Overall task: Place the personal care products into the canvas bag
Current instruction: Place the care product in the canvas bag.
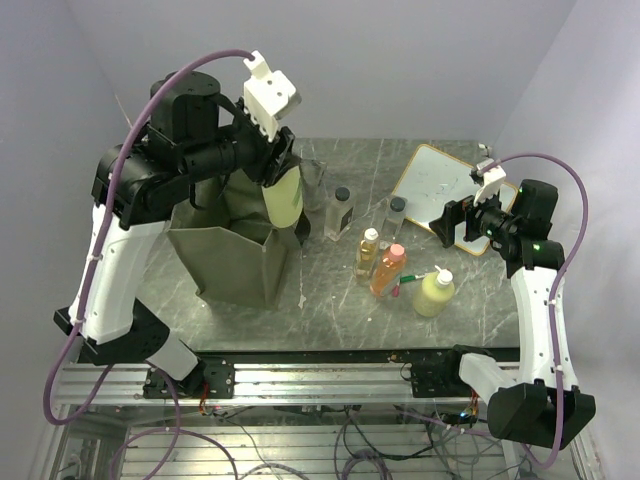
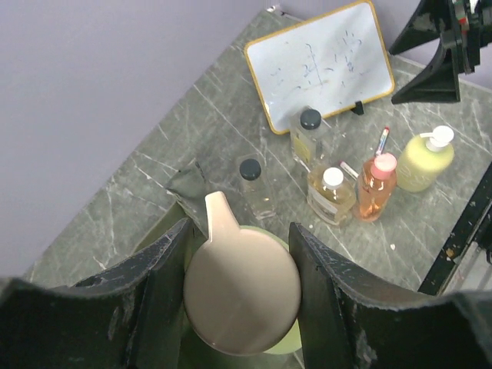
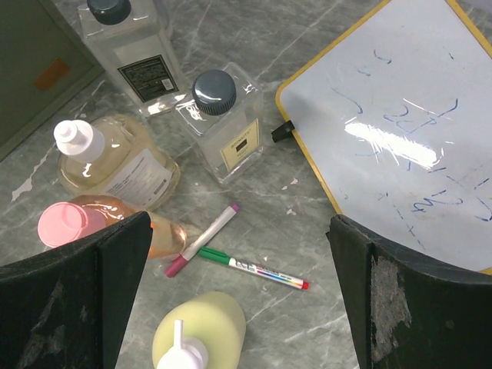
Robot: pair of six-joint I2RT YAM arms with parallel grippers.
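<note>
**Top external view.** The left fingers [image 1: 268, 160] clamp a pale yellow-green bottle [image 1: 284, 197] by its upper part. The bottle hangs upright below them, over the far right side of the canvas bag [image 1: 235, 262] mouth. The step in hand appears to be lowering the bottle.
- Shift the bottle toward the middle of the opening before descending.
- Keep it vertical so its base clears the soft rim.
- Release only once it is low inside.

The bag interior is dark, so its contents cannot be told. The right fingers [image 1: 450, 222] stand spread wide and empty, just in front of the whiteboard [image 1: 437, 178].

**Left wrist view.** The bottle's beige cap [image 2: 242, 296] fills the gap between the fingers, which press on both of its sides. Olive bag fabric shows just beyond the fingertips. On the table [image 2: 138, 131] farther out stand:
- two clear bottles [image 2: 257, 188] with dark caps
- an amber bottle [image 2: 332, 196]
- an orange bottle [image 2: 377, 188]
- a yellow-green pump bottle [image 2: 425, 160]

**Right wrist view.** The right fingers hold nothing. Under the gap between them lie a pink marker [image 3: 204, 238] and a green marker [image 3: 250, 267]. Leave both on the table. The pump bottle stands nearest the fingers, and the orange bottle sits beside the left-hand finger. A corner of the bag shows well beyond them.
</note>
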